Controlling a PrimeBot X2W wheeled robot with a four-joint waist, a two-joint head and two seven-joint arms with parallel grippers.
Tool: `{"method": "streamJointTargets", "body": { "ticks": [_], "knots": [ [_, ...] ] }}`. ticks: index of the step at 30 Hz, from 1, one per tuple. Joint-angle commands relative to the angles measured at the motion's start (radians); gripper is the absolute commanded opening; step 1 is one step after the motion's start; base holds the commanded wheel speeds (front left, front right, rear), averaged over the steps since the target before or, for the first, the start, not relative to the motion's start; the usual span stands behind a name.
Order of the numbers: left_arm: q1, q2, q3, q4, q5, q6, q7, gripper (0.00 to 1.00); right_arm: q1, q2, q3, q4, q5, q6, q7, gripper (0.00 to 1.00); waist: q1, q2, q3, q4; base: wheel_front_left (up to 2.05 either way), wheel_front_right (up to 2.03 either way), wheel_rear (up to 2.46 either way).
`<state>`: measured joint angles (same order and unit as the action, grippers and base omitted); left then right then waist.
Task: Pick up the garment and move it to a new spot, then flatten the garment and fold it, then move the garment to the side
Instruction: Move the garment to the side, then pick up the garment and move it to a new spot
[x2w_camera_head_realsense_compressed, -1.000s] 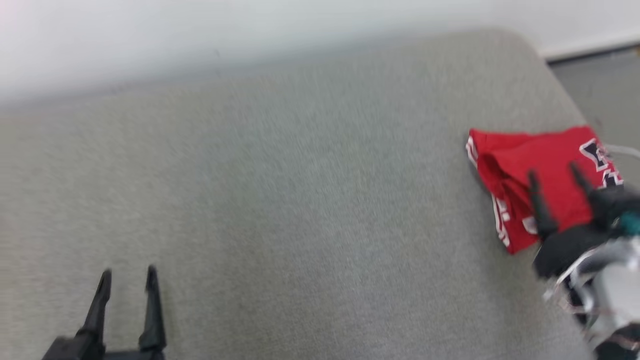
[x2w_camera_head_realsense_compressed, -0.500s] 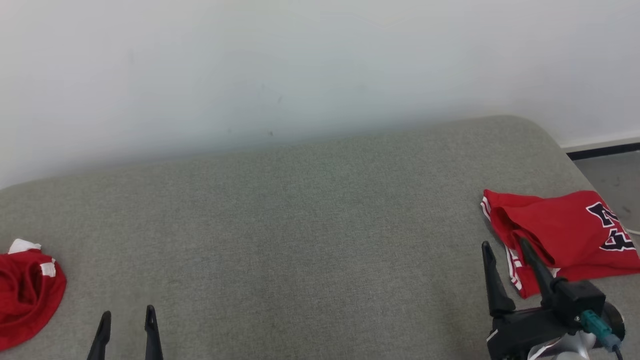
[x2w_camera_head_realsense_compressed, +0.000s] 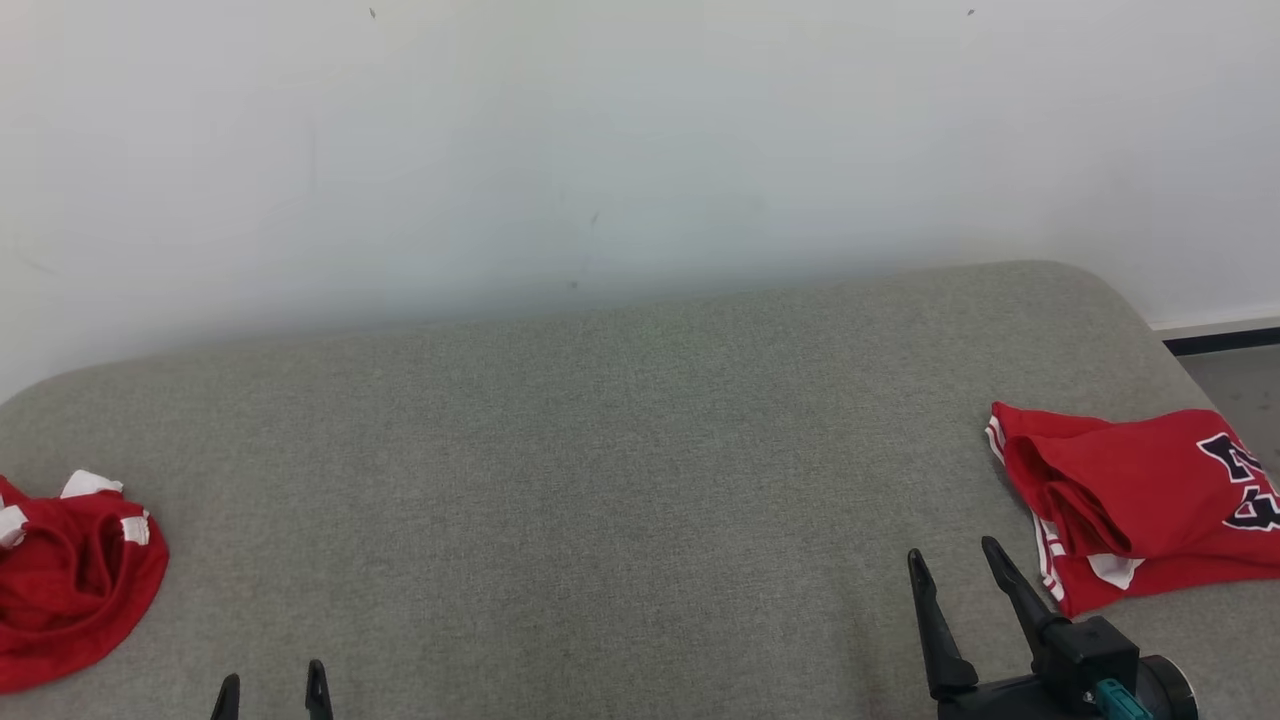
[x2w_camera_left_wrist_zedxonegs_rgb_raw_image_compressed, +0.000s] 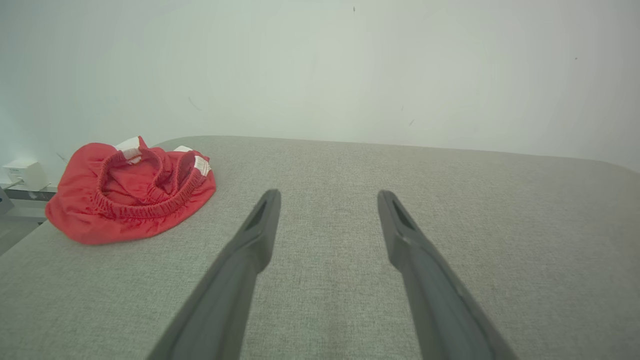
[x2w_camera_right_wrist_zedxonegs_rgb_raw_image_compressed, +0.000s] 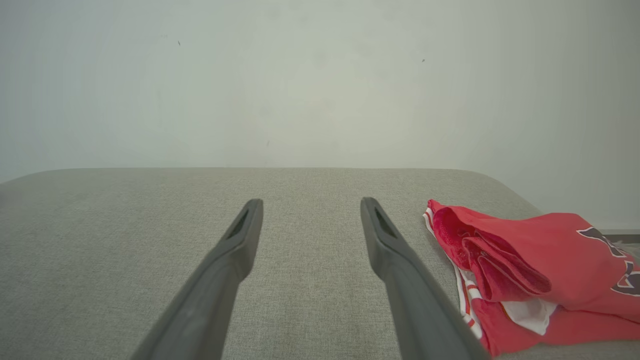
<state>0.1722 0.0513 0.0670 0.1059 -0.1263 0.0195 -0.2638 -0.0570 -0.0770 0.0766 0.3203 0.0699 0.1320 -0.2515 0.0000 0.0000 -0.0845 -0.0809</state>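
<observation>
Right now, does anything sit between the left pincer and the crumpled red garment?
Nothing visible does. Bare grey cushion lies between the open left pincer and the crumpled red garment; the folded jersey lies far off at the right.

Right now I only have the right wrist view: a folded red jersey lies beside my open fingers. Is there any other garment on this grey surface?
Observer: Yes, a crumpled red garment with white trim lies at the left end of the surface.
Operator: And my other arm?
Observer: The left gripper is to the right of that garment and apart from it, fingers spread with nothing between them.
Operator: Which part of it faces up?
Observer: In the left wrist view its elastic waistband lies open on top.
</observation>
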Motion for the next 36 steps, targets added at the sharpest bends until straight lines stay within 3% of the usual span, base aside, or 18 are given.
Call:
{"method": "streamJointTargets", "body": {
  "ticks": [1, 11, 18, 36],
  "knots": [
    [0.004, -0.001, -0.001, 0.003, -0.011, 0.005, 0.0, 1.0, 0.012, 0.004, -0.001, -0.004, -0.004, -0.003, -0.003, 1.0, 0.0, 0.0, 0.0, 0.001, 0.0, 0.0, 0.0],
    [-0.003, -0.001, -0.01, 0.001, -0.028, 0.017, 0.0, 1.0, 0.012, 0.008, -0.022, -0.006, -0.041, -0.003, 0.022, 1.0, 0.0, 0.0, 0.002, 0.002, 0.0, 0.0, 0.0],
    [-0.007, -0.001, -0.018, 0.006, -0.026, 0.024, 0.0, 1.0, 0.017, 0.015, -0.031, 0.003, -0.043, -0.003, 0.027, 1.0, 0.0, 0.0, 0.001, 0.047, 0.0, 0.0, 0.0],
    [0.004, 0.017, 0.022, 0.011, 0.0, 0.011, 0.0, 1.0, 0.001, 0.026, -0.036, 0.036, -0.036, -0.003, 0.02, 1.0, 0.0, 0.0, -0.017, 0.38, 0.0, 0.0, 0.0]
  ]
}}
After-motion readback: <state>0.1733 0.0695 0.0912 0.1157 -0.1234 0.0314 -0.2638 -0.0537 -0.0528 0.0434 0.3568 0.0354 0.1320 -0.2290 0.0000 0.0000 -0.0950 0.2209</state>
